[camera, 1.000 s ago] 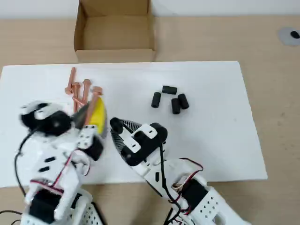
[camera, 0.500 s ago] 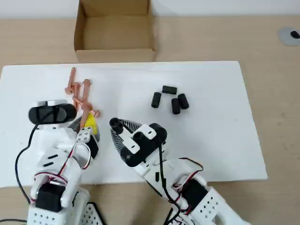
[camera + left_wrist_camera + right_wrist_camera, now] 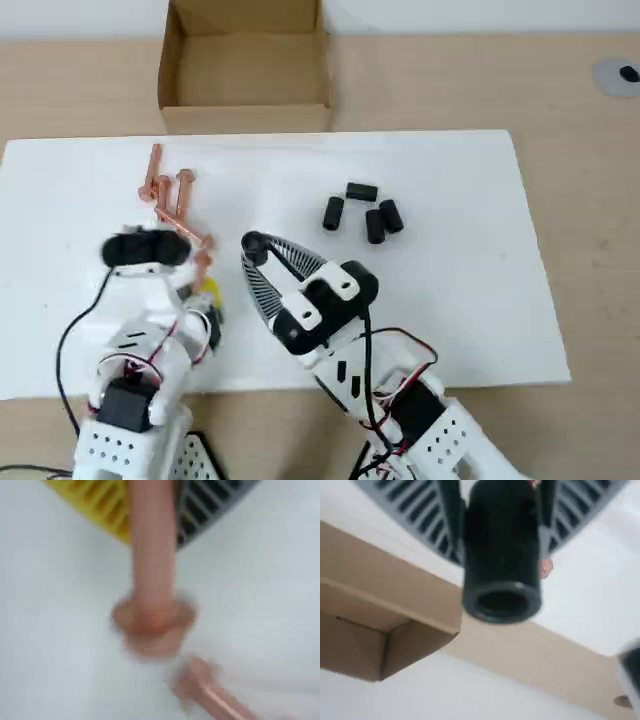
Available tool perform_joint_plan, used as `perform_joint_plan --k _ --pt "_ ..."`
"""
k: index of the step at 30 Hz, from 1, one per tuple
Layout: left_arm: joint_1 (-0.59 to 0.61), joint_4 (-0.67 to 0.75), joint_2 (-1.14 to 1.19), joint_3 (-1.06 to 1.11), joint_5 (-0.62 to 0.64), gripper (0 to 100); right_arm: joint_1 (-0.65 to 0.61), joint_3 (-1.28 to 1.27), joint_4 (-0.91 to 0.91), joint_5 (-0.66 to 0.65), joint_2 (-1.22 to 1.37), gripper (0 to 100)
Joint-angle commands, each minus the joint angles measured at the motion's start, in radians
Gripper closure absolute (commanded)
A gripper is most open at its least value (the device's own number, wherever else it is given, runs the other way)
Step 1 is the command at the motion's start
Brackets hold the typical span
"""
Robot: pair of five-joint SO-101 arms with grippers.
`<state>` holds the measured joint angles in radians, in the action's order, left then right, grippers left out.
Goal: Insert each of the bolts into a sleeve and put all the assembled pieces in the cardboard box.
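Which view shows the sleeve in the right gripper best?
Right wrist view: the sleeve sits between the jaws, bore facing the camera. High view: a small dark stub at the right gripper tip.

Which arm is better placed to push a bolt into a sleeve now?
Probably left: its end effector grips a bolt, head outward; the right end effector holds a sleeve, open end outward.

Readable text: none is showing anywhere;
Cardboard box [image 3: 245, 118]: its walls are showing plain;
White sheet [image 3: 450, 300]: lying blank on the table [image 3: 585, 200]
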<state>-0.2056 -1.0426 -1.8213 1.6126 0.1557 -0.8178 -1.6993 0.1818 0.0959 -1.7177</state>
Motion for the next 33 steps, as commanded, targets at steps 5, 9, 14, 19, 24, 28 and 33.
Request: perform_joint_plan --k 5,9,14,19,24,28,33 --pt "-0.048 -0.025 -0.004 0.008 -0.002 88 0.015 -0.001 -0.031 -0.003 -0.015 98.8" --pt "-0.041 -0.095 -0.004 -0.002 -0.044 79 0.015 -0.001 -0.031 -0.005 -0.015 98.8" --pt "-0.021 -0.124 -0.004 -0.098 -0.101 78 0.015 -0.001 -0.029 -0.005 -0.015 98.8" --pt "0.032 0.002 0.013 -0.164 -0.132 78 0.015 -0.001 -0.029 -0.005 -0.015 98.8" --pt "0.008 0.087 0.220 -0.153 -0.138 78 0.015 -0.001 -0.029 -0.006 -0.015 98.8" --pt "0.008 0.107 0.463 -0.324 -0.164 82 0.015 -0.001 -0.029 -0.006 -0.015 98.8" --pt "-0.018 0.034 0.885 -0.539 -0.190 83 0.015 -0.001 -0.031 -0.008 -0.015 98.8"
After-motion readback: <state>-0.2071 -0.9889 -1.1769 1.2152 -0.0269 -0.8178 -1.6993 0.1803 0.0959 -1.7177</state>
